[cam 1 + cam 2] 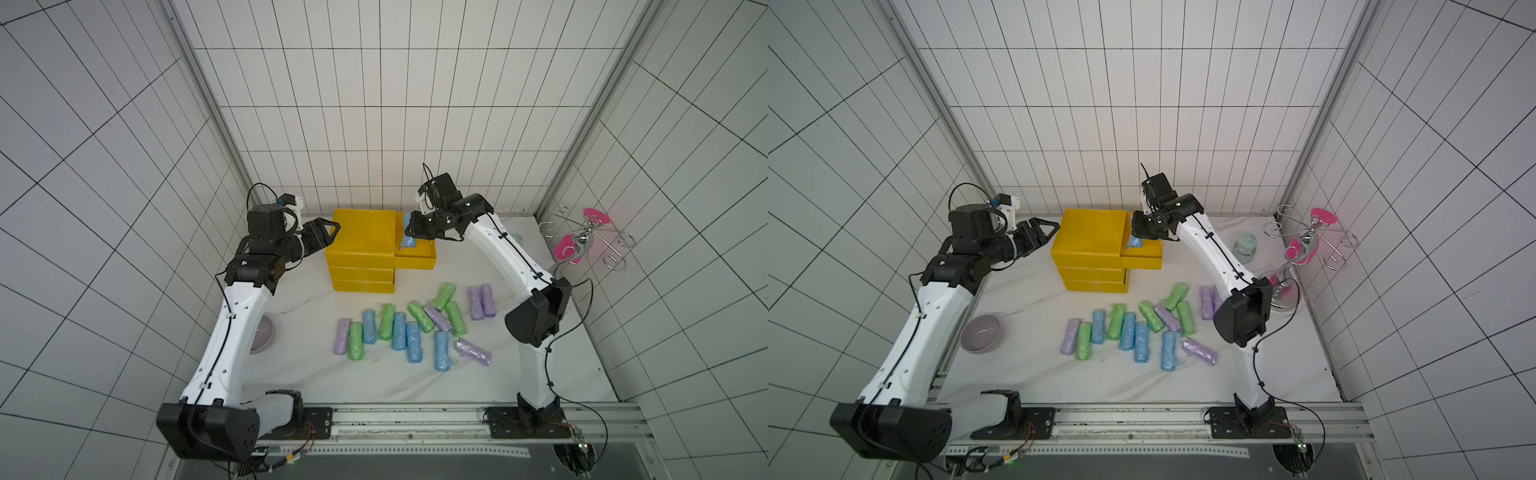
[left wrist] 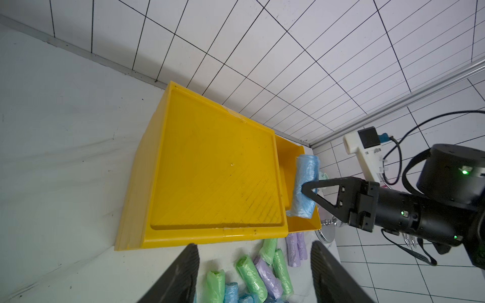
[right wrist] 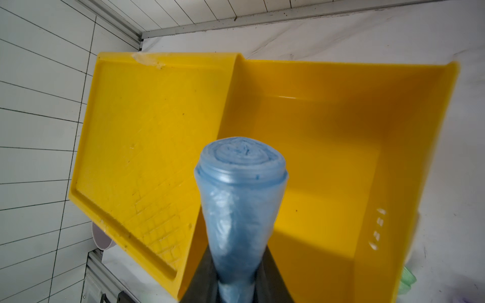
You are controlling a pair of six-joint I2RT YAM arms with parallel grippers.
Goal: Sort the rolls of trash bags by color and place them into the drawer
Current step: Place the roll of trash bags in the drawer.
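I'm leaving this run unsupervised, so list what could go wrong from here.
1. The right gripper holds the blue roll right by the edge of the cabinet top; released there, it may lodge against that edge instead of dropping flat into the open drawer.
2. The roll's loose crinkly wrap could cling to the fingers on release.
3. The rolls on the table lie mixed and touching, like the purple roll between green rolls; later picks may shove neighbours.

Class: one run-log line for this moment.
right gripper: shut on blue roll, over open drawer | left gripper: open | other rolls: on table
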